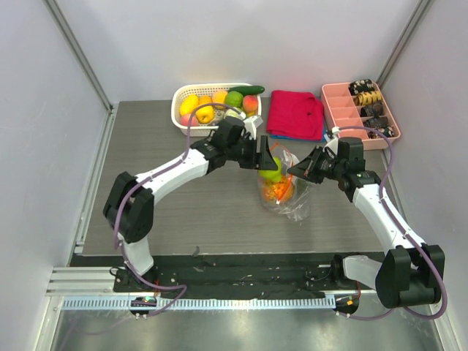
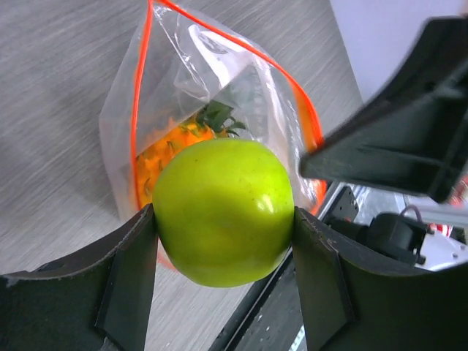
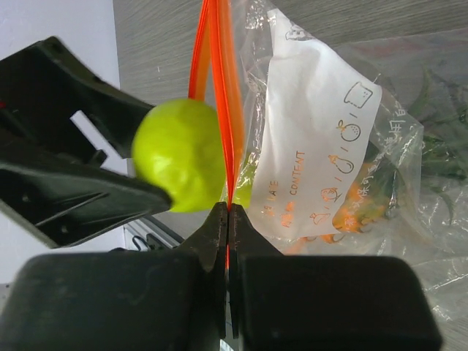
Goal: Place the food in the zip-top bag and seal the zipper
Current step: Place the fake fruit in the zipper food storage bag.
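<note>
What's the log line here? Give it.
left gripper shut on green apple | right gripper shut on zipper | bag open, orange food inside

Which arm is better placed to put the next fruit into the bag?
Left. The left hand grips the green apple at the open mouth of the zip-top bag. The right hand is shut on the zipper, so it is busy.

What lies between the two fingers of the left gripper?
A round green fruit, touching both fingers, in front of the open zip-top bag. The left wrist view shows it.
</note>
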Motion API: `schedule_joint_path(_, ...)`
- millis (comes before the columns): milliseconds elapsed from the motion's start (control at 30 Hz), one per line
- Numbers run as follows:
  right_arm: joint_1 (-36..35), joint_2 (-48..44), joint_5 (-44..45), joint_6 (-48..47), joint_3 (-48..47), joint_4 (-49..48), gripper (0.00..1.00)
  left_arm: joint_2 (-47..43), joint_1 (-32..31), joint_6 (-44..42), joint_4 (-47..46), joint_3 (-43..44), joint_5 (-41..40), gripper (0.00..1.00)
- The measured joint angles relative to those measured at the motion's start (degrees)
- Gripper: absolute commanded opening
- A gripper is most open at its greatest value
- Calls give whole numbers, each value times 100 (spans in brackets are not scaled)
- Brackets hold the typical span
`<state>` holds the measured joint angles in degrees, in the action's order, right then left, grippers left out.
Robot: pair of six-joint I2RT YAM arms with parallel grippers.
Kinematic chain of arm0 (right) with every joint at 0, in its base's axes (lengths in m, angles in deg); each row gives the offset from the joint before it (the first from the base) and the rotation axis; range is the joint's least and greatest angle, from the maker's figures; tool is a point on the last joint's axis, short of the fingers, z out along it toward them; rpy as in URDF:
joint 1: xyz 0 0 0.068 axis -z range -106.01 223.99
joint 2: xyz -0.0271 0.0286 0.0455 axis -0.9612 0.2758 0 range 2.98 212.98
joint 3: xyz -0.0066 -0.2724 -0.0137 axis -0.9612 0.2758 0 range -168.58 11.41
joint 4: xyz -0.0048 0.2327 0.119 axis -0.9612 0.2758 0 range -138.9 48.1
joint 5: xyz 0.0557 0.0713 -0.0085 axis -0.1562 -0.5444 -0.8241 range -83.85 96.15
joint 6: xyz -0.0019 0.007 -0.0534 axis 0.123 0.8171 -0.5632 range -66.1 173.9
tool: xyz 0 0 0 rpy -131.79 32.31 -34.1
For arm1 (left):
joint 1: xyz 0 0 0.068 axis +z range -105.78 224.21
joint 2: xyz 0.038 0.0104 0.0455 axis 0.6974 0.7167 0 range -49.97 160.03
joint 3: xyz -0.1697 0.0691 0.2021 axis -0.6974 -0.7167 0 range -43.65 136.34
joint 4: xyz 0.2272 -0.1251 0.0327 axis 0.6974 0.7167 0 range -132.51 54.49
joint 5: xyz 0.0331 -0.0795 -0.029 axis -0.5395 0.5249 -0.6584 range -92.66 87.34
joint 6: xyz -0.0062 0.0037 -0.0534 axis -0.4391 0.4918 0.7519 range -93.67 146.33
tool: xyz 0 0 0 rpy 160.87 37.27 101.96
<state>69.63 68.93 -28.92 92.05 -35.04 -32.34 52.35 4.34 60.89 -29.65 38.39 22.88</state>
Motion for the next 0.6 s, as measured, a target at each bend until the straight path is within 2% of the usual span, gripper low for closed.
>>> schedule_joint_path(67, 0, -2, -28, -13, -2, 33, 1, 227, -76, 184, -83, 83, -136, 56)
schedule_joint_path(133, 0, -2, -70, -15, -4, 66, 1, 483, -105, 415, -219, 199, -247, 66)
schedule_joint_path(167, 0, -2, -94, -13, -4, 68, 1, 608, -133, 560, -343, 251, -280, 75)
schedule_joint_path(267, 0, -2, -155, 4, -4, 63, 1, 772, -170, 811, -579, 323, -466, 91)
schedule_joint_path(333, 0, -2, -192, 42, -4, 63, 1, 791, -199, 929, -610, 323, -570, 99)
schedule_joint_path(500, 7, -2, -275, 127, -7, 59, 1, 728, -192, 756, -323, 315, -658, 100)
schedule_joint_path(600, 20, -2, -308, 146, -4, 50, 1, 356, -28, 509, 63, 96, -658, 100)
